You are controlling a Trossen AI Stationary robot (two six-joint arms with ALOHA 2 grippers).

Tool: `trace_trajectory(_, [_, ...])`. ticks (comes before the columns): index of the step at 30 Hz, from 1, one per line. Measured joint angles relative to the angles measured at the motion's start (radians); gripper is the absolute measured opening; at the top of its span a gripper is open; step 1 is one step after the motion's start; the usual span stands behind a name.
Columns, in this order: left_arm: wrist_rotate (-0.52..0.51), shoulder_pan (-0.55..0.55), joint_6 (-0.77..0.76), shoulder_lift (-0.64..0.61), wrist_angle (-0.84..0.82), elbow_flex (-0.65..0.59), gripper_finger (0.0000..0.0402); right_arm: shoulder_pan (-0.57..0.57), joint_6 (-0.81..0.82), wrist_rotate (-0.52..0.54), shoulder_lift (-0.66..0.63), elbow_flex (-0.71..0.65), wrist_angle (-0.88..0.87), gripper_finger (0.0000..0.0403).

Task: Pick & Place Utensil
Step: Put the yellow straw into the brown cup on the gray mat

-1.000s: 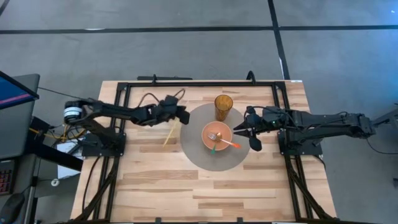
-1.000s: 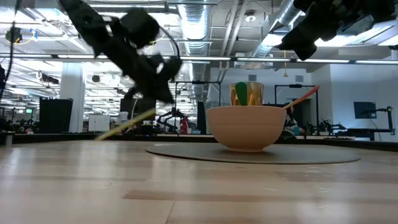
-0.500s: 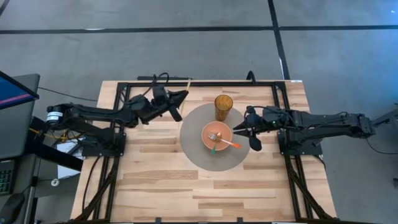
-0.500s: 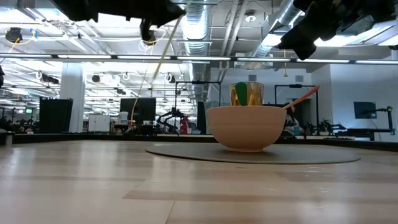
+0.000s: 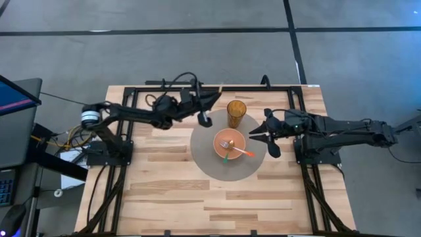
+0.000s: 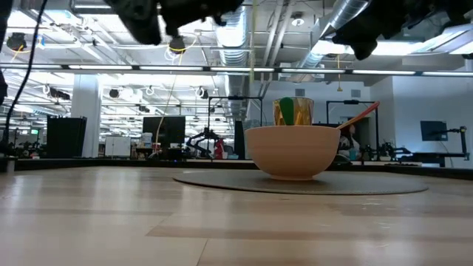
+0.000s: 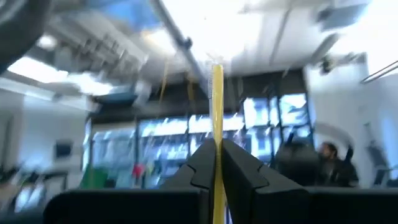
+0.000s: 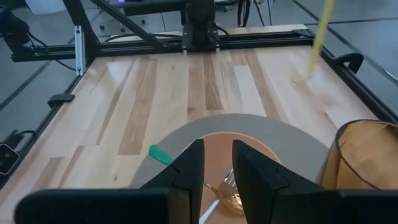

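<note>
Since half a second ago the yellow utensil (image 7: 216,124) has been carried from near the table's back-left toward the amber cup (image 5: 237,113), still clamped between the closed fingers of the left gripper (image 5: 209,107). It is held high above the table, long axis close to vertical, free end pointing down in the low view. The right gripper (image 5: 268,133) is parked beside the pink bowl (image 5: 229,145) on the grey mat (image 5: 205,162), fingers slightly apart, nothing held.

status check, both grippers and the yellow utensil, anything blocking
Left gripper shut on yellow utensil, raised off the table. Right gripper open over bowl. Amber cup stands beside the bowl.
</note>
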Motion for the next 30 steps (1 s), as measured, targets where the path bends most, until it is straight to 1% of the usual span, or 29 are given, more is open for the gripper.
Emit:
trace_trajectory(5, [0.105, 0.021, 0.006, 0.086, 0.005, 0.158, 0.0021, -0.016, -0.002, 0.000, 0.001, 0.000, 0.000, 0.0077])
trace_trajectory(9, [0.125, 0.033, 0.020, 0.180, 0.002, 0.238, 0.0021, -0.032, -0.003, 0.000, 0.001, 0.000, 0.000, 0.0077])
trace_trajectory(12, [0.126, 0.041, 0.047, 0.249, 0.001, 0.273, 0.0021, -0.040, -0.002, 0.000, 0.001, 0.000, 0.000, 0.0077])
trace_trajectory(15, [0.125, 0.050, 0.048, 0.295, 0.032, 0.294, 0.0021, -0.046, -0.002, 0.000, 0.001, 0.000, 0.000, 0.0077])
trace_trajectory(19, [0.123, 0.055, 0.034, 0.317, 0.049, 0.301, 0.0021, -0.046, -0.002, 0.000, 0.001, 0.000, 0.000, 0.0077])
trace_trajectory(27, [0.123, 0.055, -0.020, 0.408, 0.025, 0.301, 0.0021, -0.046, 0.001, 0.000, 0.001, 0.002, -0.035, 0.0077])
trace_trajectory(30, [0.104, 0.055, -0.056, 0.438, 0.015, 0.300, 0.0021, -0.046, 0.001, 0.000, 0.001, 0.002, -0.056, 0.0077])
